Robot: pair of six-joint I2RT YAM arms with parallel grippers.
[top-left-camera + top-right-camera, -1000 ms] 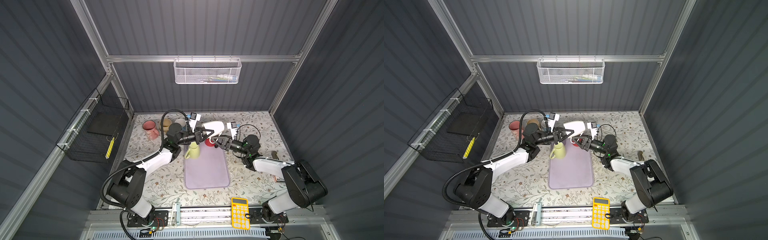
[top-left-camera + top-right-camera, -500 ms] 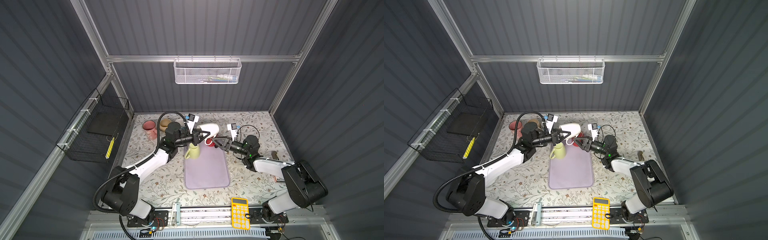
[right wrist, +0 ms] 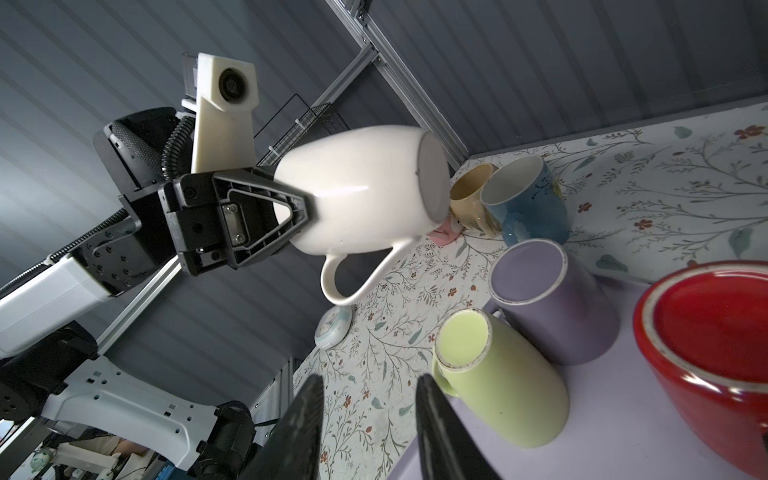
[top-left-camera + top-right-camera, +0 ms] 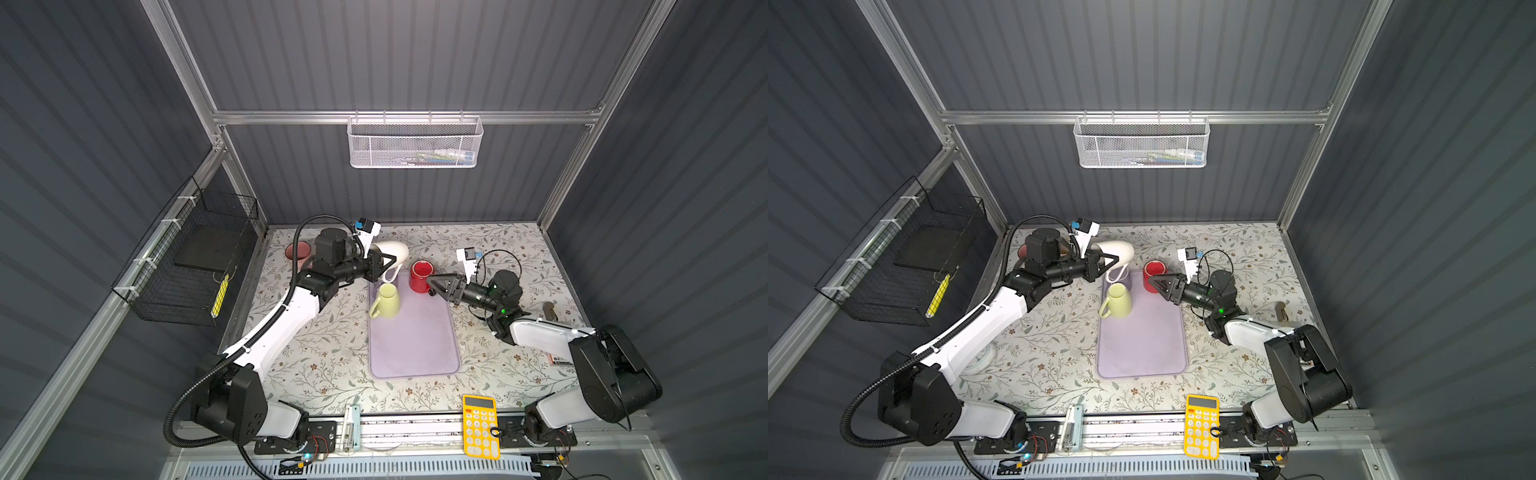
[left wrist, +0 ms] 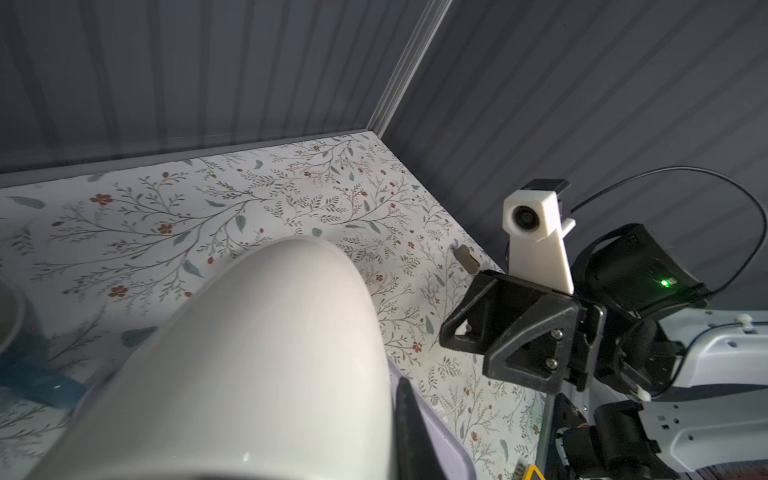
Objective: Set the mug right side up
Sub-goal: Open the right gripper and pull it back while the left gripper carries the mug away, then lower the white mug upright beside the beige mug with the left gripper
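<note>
Sideways, white mug (image 4: 392, 250) in left jaws

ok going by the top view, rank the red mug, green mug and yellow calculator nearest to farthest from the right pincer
From the right pincer, in a top view:
1. red mug: just beside the tips, at the back end of the mat
2. green mug: further left on the mat
3. yellow calculator: down at the front rail

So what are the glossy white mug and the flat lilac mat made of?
Glossy white mug: probably glazed ceramic; shiny highlights, dull grey base. Flat lilac mat: likely silicone or soft plastic; matte, rounded corners, raised rim.
</note>
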